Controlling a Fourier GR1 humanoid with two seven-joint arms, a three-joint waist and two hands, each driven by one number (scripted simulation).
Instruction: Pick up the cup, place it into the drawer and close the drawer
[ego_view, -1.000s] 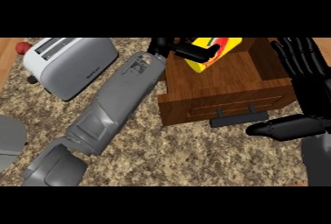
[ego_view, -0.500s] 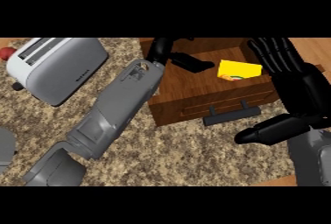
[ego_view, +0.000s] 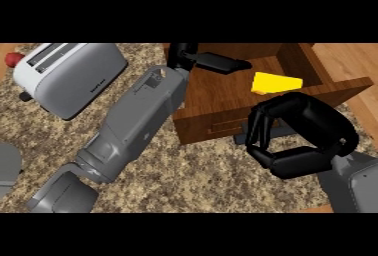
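cup (ego_view: 276, 83) inside open drawer (ego_view: 221, 107), near wall

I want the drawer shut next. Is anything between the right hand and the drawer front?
Nothing visible. The right hand curls directly over the drawer front, hiding its handle. The cup lies inside; the left hand hovers over the drawer.

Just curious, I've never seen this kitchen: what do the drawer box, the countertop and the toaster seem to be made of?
The drawer looks like brown wood with a matte finish: grain lines run along its panels. The countertop looks like speckled granite, mottled tan and dark. The toaster seems to be light grey metal or plastic with a smooth, plain shell; which one is unclear.
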